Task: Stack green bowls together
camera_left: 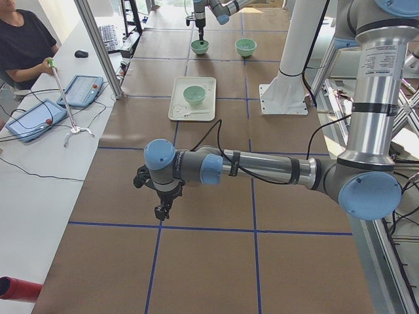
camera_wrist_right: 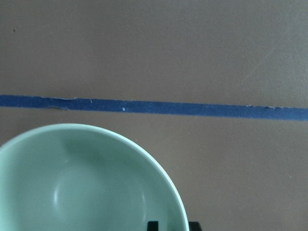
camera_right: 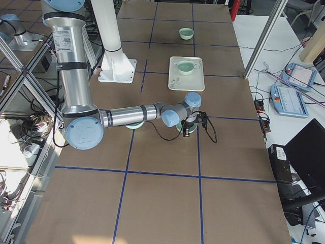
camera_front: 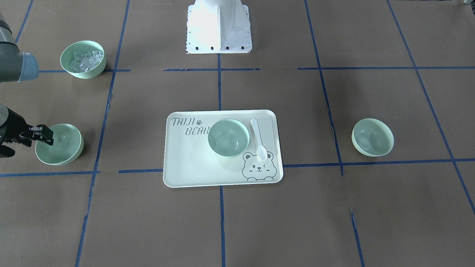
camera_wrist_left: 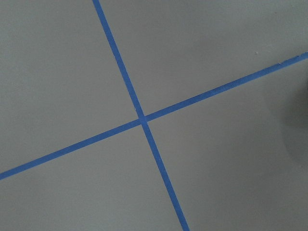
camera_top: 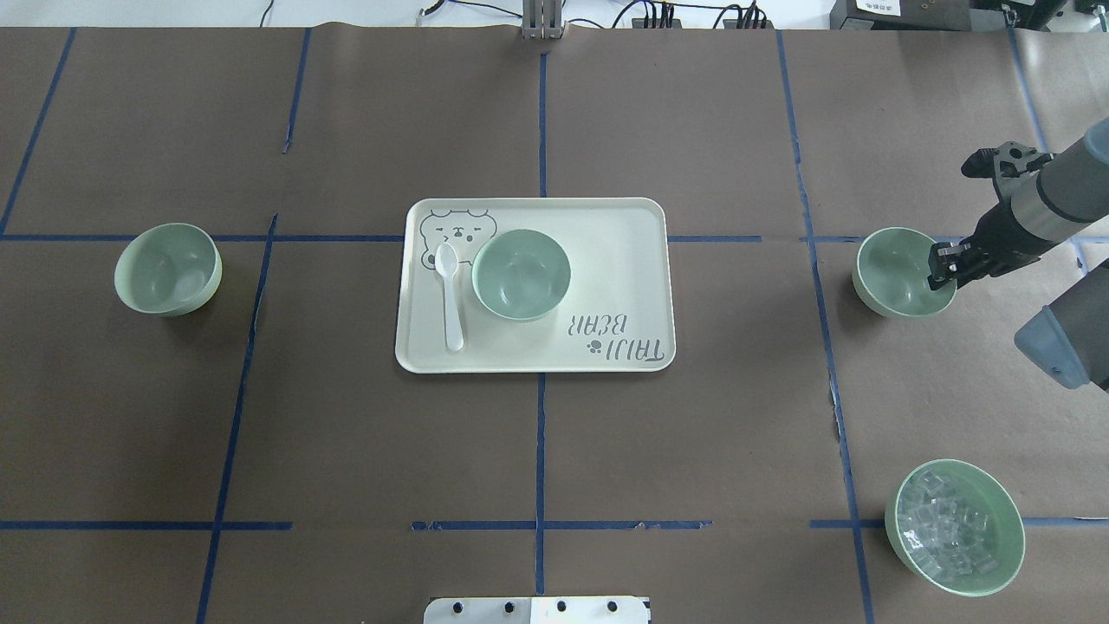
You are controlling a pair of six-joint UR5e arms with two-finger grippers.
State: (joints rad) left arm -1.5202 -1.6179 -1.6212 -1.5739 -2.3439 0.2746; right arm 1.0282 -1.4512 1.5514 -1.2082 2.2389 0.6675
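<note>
Mint-green plastic fills the lower left of the right wrist view. The nearest green bowl point(camera_wrist_right: 72, 187) sits on the tabletop point(camera_front: 148, 222) with the right claw point(camera_front: 47, 135) astride its rim, one finger point(camera_wrist_right: 153, 225) inside and one outside. Whether they pinch the wall I cannot tell. I judge this to be the first pick-up. The next move calls for a firm pinch, a straight lift, and a carry to the second green bowl point(camera_front: 228, 137) on the bear-print tray point(camera_front: 185, 163), lowered squarely so it nests. Beyond it, the third green bowl point(camera_front: 372, 137) lies well apart. The right arm reaches low with its wrist pointing down. The left claw point(camera_left: 161, 208) hangs over taped lines, and I cannot tell its state.
</note>
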